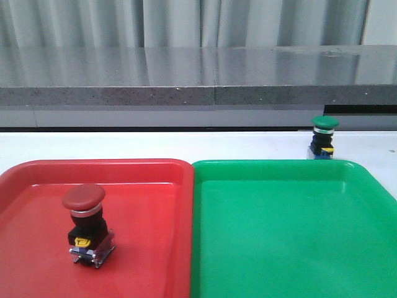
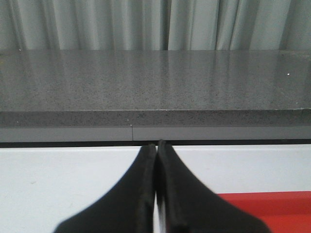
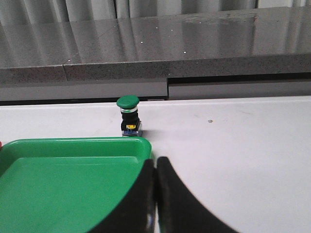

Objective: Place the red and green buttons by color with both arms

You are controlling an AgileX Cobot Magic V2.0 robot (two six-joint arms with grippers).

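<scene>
The red button [image 1: 87, 223] stands upright inside the red tray [image 1: 155, 186], near its left front. The green button [image 1: 323, 136] stands upright on the white table just behind the green tray's [image 1: 291, 236] far right rim; the right wrist view shows the green button [image 3: 129, 115] beyond the green tray [image 3: 58, 184]. My left gripper [image 2: 156, 148] is shut and empty over the white table, with a corner of the red tray [image 2: 272, 208] beside it. My right gripper [image 3: 155, 162] is shut and empty at the green tray's corner. Neither gripper shows in the front view.
A grey stone ledge [image 1: 198, 77] runs along the back of the white table [image 1: 93, 146], with pale curtains behind it. The two trays sit side by side, touching, and fill the front of the table.
</scene>
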